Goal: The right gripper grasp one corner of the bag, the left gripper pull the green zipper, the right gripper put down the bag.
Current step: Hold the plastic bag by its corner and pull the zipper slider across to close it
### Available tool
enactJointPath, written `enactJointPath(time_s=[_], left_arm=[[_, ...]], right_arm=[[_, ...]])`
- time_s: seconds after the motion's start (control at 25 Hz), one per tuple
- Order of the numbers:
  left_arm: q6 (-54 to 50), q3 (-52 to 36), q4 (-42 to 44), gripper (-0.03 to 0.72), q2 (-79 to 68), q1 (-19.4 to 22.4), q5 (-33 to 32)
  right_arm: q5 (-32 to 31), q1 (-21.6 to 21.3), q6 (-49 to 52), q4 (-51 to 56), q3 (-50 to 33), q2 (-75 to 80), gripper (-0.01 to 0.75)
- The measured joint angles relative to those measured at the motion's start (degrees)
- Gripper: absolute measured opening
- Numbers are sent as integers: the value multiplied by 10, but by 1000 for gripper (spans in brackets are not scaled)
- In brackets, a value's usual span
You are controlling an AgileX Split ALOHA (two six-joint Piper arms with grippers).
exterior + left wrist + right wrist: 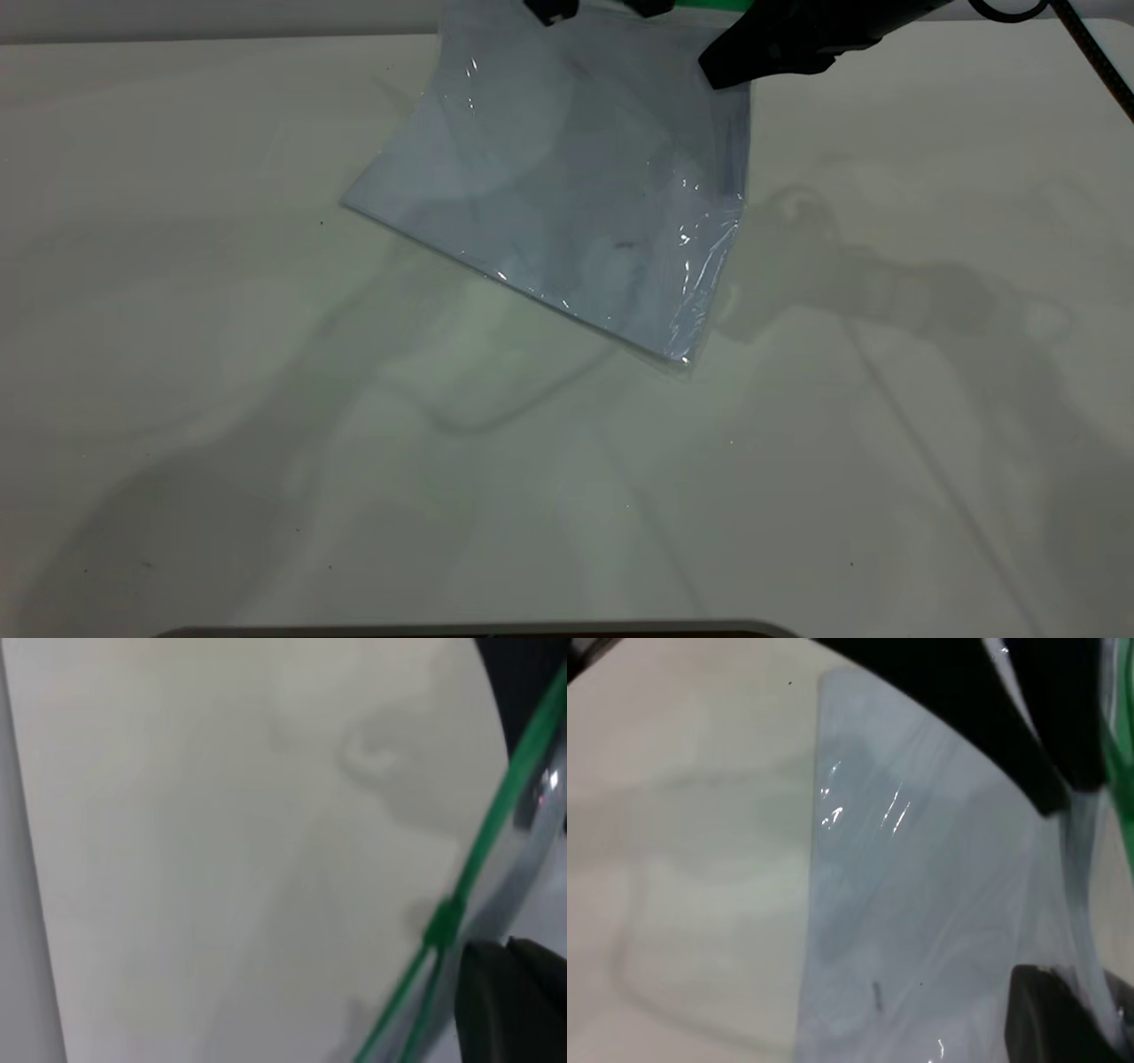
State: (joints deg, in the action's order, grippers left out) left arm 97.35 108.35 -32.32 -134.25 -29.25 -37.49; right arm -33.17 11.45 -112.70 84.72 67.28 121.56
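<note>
We are holding the bag [567, 177] up off the worktop [266, 443] at the far middle of the scene, so that it is hanging tilted with its lowest corner dipping toward the near right. The right claw [722, 71] is reaching in from the far right and is clamped on the bag's upper right corner, jaws closed on the plastic.

The left claw [598, 7] is showing only as two black tips at the top edge of the exterior view, just left of the right claw, sitting at the bag's upper edge. The left wrist view is showing the green zipper [483, 850] running diagonally, with its slider tab [441, 923] partway along and the strip splitting into two tracks on one side of it. A dark finger [514, 1001] is lying just beside the tab; whether the left claw is actually pinching it we cannot tell, as the view is poor.

We judge the zipper pull to be the step in hand. The next move is calling for a firm pinch on the tab and a steady draw along the strip while the right claw is bracing the corner.
</note>
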Motion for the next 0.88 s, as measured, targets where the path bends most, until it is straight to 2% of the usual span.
enactJointPath(time_s=[0.28,0.44,0.52,0.8,0.88], left_arm=[[-20,0,9,27,0,18,1],[4,0,-31,72,0,13,3],[8,1,-37,126,0,7,4],[32,1,-37,432,0,-6,17],[47,1,-40,488,-2,-10,32]], right_arm=[[1,0,2,1,0,0,34],[1,0,2,1,0,0,34],[1,0,2,1,0,0,34],[1,0,2,1,0,0,34],[1,0,2,1,0,0,34]])
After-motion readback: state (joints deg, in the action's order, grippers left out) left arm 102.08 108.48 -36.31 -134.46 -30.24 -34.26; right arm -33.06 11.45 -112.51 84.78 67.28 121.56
